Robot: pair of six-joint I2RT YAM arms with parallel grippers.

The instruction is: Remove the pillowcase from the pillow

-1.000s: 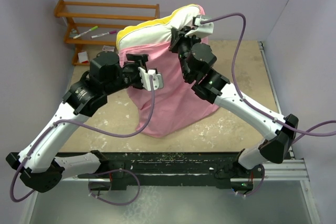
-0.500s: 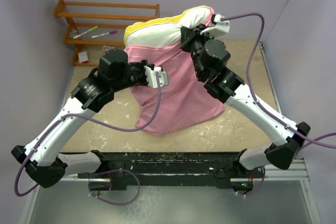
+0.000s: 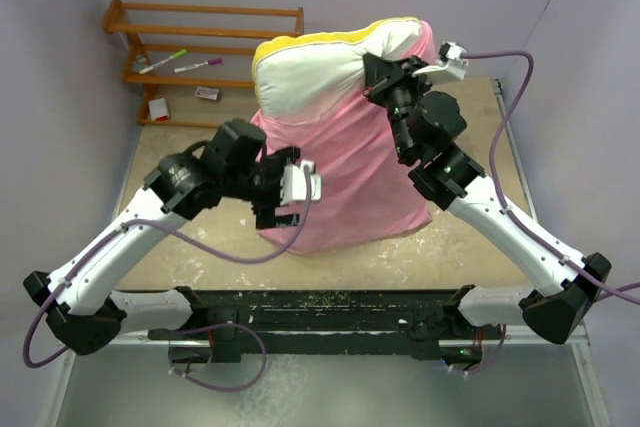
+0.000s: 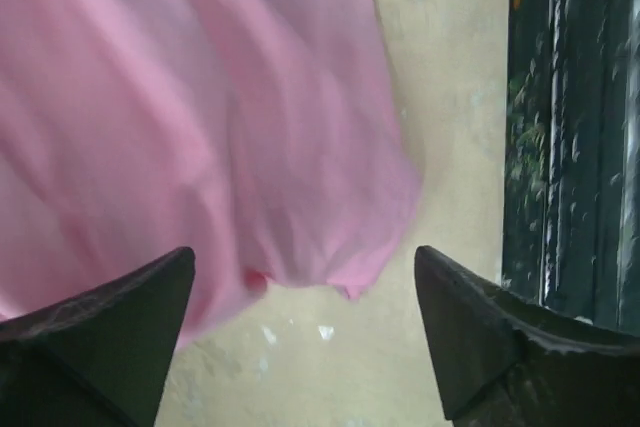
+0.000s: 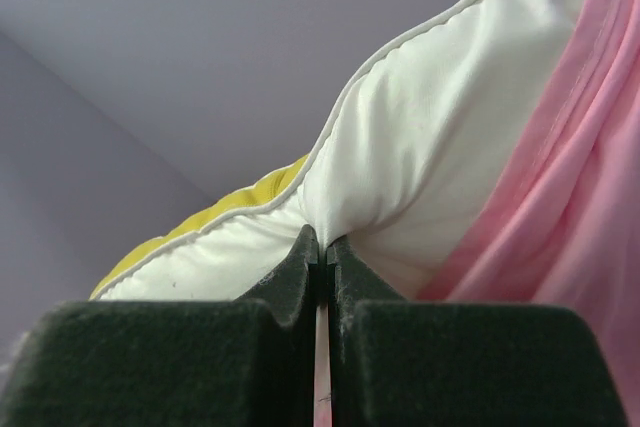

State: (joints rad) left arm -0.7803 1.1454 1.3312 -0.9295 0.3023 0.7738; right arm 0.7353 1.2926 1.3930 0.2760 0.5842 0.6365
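The pillow (image 3: 315, 72) hangs lifted off the table (image 3: 400, 252), white body showing, w/ its yellow-green edge band along the top. The right gripper (image 3: 378, 75) sits at the pillow's right end. Its 2 fingers (image 5: 290, 282) are pressed together, w/ a pinch of the white cover nipped between them just under the piped seam.

The pillowcase (image 3: 345, 177) is partway off. The pillow's upper part is bare, while the pink satin wraps its lower part and falls from there in long folds. The bottom end of the satin rests on the table directly below the pillow. In the right wrist cam a pink fold runs down the pillow's right side, touching it.

The left gripper (image 4: 302, 259) is below and left of the pillow, in front of the hanging satin. Its jaws stand wide apart w/ nothing between them. It points down at the pillowcase's lower hem and the tabletop under the pillow. That wrist pic is blurred, so I can't tell whether a fingertip brushes the fabric; it looks just clear.

Behind and left of the pillow stands a wooden rack (image 3: 205, 17) w/ 2 markers (image 3: 198, 65) lying on it.
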